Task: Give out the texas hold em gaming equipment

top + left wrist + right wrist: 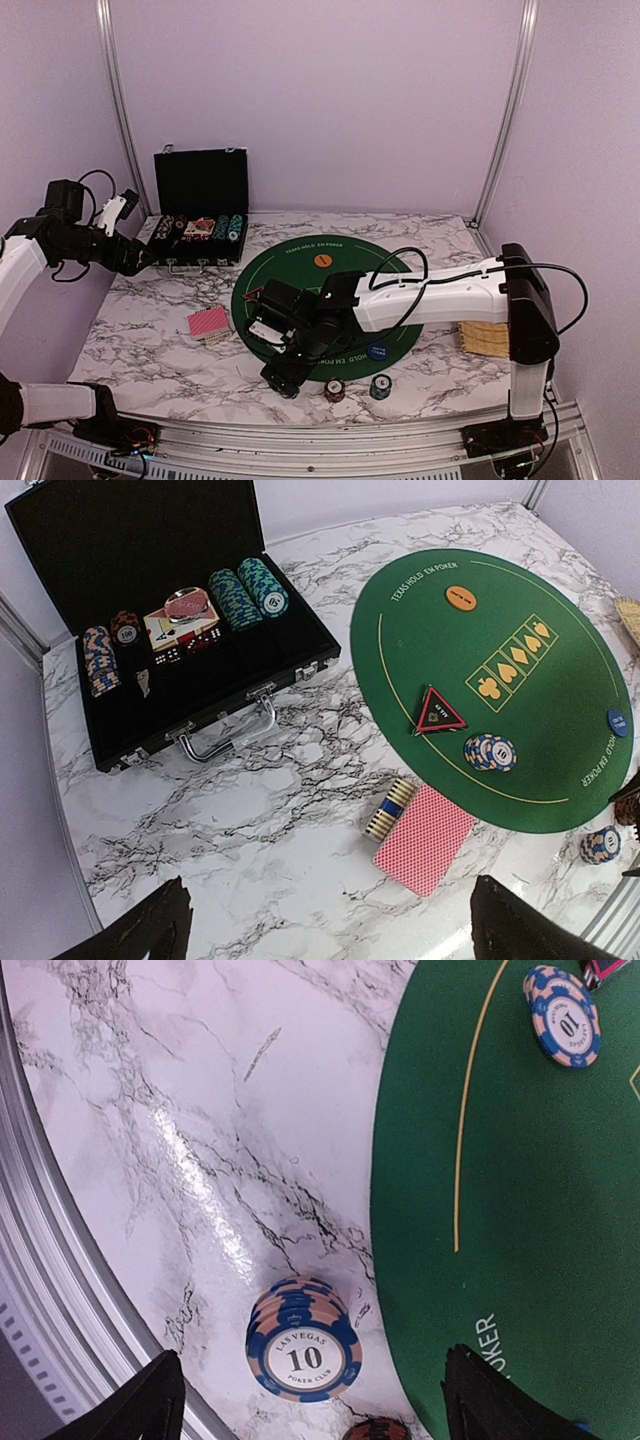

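Right under the right gripper (310,1365), framed between its two fingers, there's a little stack of blue-and-pink chips (303,1353) sitting on the marble table (170,1130), just off the edge of the green mat (520,1220). The top chip has a white centre that reads LAS VEGAS POKER CLUB with a 10 on it. The fingers stand way apart and neither touches the stack, so that gripper's wide open with nothing in it. Closer in toward its base a dark red chip (378,1428) just peeks in, and further out ahead a second stack (563,1015) of the same blue-and-pink 10s sits on the felt. The left gripper (330,890) hangs up in the air, fingers spread just as wide, also holding nothing. Out ahead of it the red-backed cards (425,838) lie in a tidy pile on the marble, with a short row of cream-and-blue chips (388,810) on edge just beside them. Past those, on the mat, is the triangular red-black marker (438,712), with the orange marker (460,598) further out and the blue marker (618,722) off to the gripper's right. Ahead and to its left the black chip case (130,540) stands open with teal chips (245,590) racked inside.
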Robot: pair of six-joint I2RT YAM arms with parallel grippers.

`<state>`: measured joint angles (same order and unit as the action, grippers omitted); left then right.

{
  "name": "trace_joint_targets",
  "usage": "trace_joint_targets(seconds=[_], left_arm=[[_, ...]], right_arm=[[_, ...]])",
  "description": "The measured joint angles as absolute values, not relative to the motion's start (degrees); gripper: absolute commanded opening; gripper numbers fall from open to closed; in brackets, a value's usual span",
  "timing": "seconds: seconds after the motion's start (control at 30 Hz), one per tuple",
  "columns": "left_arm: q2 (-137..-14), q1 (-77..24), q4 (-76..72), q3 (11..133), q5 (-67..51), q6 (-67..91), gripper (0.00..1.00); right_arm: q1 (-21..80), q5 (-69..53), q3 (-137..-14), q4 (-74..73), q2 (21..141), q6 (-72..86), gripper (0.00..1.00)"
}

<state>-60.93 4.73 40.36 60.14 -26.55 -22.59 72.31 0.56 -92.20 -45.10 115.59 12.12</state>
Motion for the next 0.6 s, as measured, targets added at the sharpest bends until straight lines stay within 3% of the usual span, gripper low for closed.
trace_joint_targets(seconds=[0.27, 0.6], left_arm=[[-60.9, 4.7, 40.6, 60.1, -26.7, -22.6, 0.99], [-60.9, 4.7, 40.6, 60.1, -27.0, -22.6, 0.99]], right_arm=[[72.3, 1.1, -92.3, -45.1, 117.9, 11.9, 0.86], [72.3, 0.9, -92.4, -45.1, 119.1, 11.7, 0.74]])
